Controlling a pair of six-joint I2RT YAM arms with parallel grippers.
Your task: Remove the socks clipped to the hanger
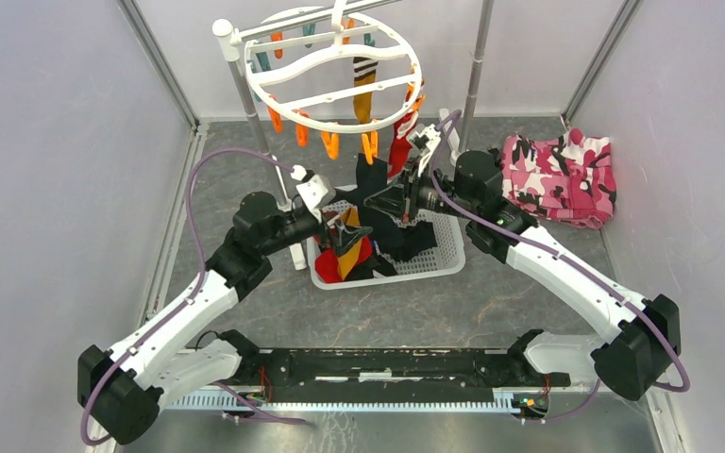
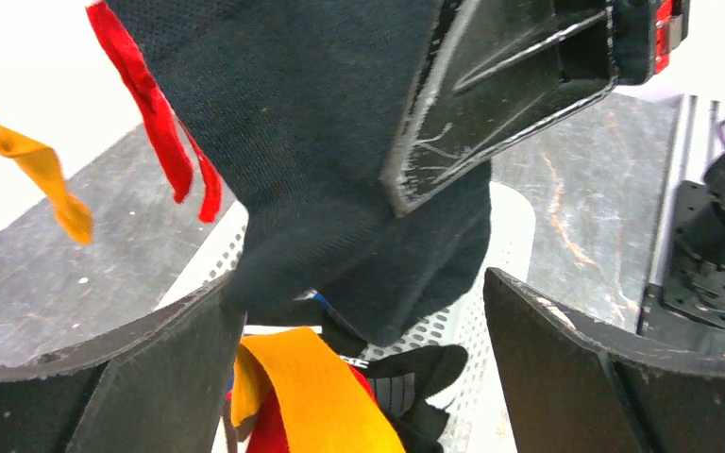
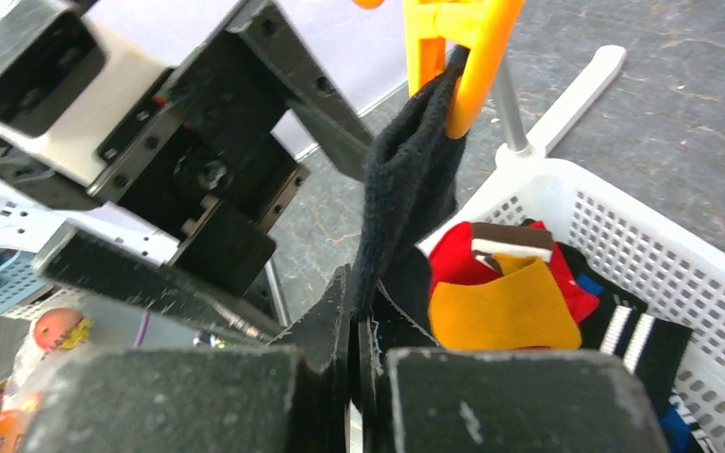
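The white round hanger hangs at the back with orange clips under it. A mustard-yellow sock and a red sock hang from it. A black sock hangs from an orange clip, and my right gripper is shut on its lower part. From above, that gripper sits just over the basket. My left gripper stands open right below and beside the same black sock, its fingers on either side without gripping it.
A white perforated basket beneath both grippers holds red, yellow and black socks. The hanger's white stand pole rises left of the basket. A pink camouflage cloth lies at the right. Frame posts stand at the back corners.
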